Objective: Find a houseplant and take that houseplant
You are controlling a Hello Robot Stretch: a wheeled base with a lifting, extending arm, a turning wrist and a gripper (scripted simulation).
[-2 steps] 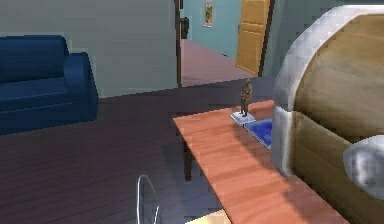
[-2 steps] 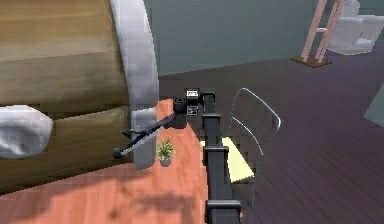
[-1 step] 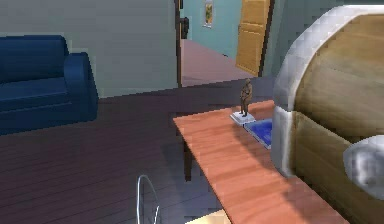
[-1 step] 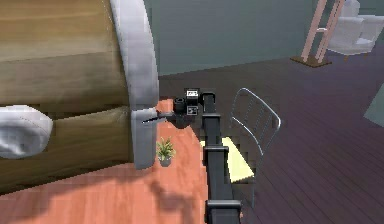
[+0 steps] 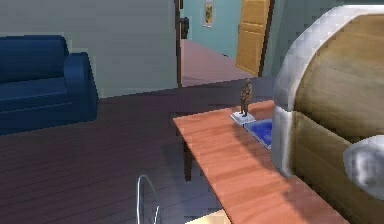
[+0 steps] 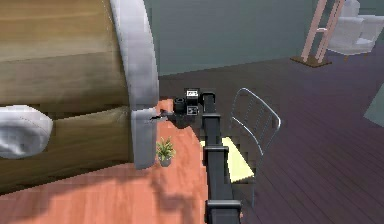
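The houseplant (image 6: 163,152), a small green tuft in a pot, stands on the reddish wooden worktop (image 6: 110,195), just left of the dark arm (image 6: 213,160) and close to the foot of a bulky wood-panelled piece with grey padded edges (image 6: 70,80). The pincer (image 6: 158,117) sits farther out than the plant, against that bulky piece. With the piece right behind it, I cannot tell whether it has hold of anything, nor how its fingers are set.

The step in hand looks like lining up on the plant. It probably calls for drawing the arm back and lowering it so the fingers meet the pot and not the leaves, while staying clear of the padded edge.

A wire chair (image 6: 258,118) with a yellow seat stands just right of the arm, leaving little room to swing. In the forward view the worktop also carries a small statuette (image 5: 246,97) and a flat blue thing (image 5: 265,131). A blue sofa (image 5: 40,80) stands well apart.
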